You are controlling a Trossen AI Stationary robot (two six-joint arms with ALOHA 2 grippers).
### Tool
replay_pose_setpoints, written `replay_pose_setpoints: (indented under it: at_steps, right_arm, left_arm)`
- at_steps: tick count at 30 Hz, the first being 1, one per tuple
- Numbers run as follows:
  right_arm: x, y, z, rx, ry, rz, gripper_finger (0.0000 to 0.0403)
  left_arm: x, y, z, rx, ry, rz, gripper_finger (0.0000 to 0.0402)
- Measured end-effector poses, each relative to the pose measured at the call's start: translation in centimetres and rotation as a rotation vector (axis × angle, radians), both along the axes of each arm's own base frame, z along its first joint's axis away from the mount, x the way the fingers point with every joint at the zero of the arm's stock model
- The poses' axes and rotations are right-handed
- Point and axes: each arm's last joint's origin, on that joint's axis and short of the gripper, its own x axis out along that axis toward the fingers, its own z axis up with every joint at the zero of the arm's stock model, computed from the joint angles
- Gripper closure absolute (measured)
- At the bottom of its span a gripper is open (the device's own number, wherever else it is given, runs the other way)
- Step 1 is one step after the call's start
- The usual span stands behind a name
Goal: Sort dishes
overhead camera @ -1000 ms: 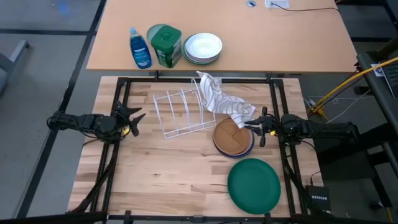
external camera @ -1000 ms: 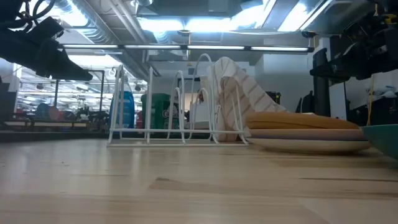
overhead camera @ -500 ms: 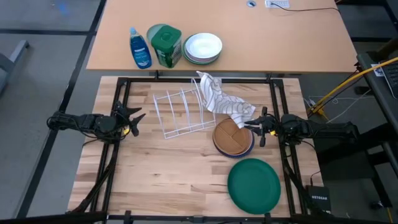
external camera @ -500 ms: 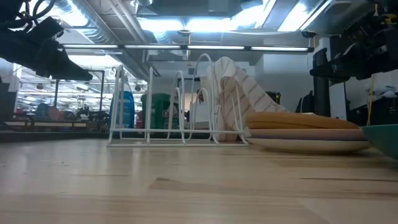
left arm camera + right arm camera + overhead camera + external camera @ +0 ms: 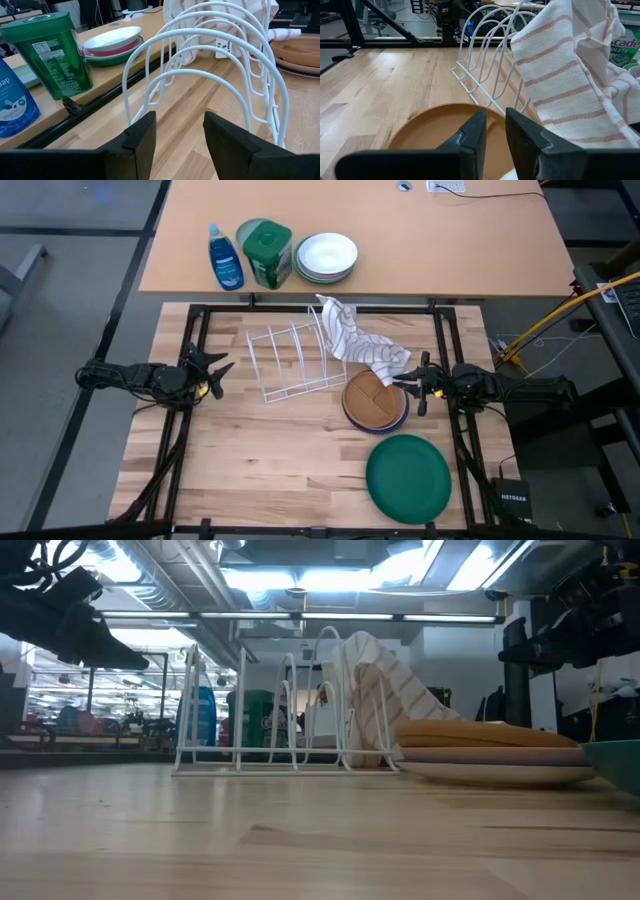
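Left tool [image 5: 218, 373] hovering with fingers spread and empty, aimed at the white wire rack [image 5: 292, 360], probably waiting to receive a dish. In the middle, striped towel [image 5: 360, 340] draped over the rack end. Beside it, brown plates [image 5: 374, 398] stacked on the blue dish [image 5: 399, 423], on the table [image 5: 260, 450]. Right tool [image 5: 413, 385] over the stack rim, fingers narrowly apart, gripping nothing. Green plate [image 5: 408, 477] alone, nearer the front edge.
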Motion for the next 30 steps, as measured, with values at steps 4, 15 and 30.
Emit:
replay_pose_setpoints:
  at_steps: [4,15,30]
  right_arm:
    - [0.0,-0.1,0.1,-0.050,0.000,-0.012,0.0326]
    - [0.0,-0.1,0.1,-0.039,-0.008,-0.014,0.0326]
    - [0.1,0.5,1.4,0.450,-0.163,0.116,0.0326]
  left_arm:
    - [0.0,0.0,0.0,0.000,0.000,0.000,0.0247]
    - [0.0,0.0,0.0,0.000,0.000,0.000,0.0247]
    - [0.0,0.0,0.0,-0.275,-0.237,0.087,0.0247]
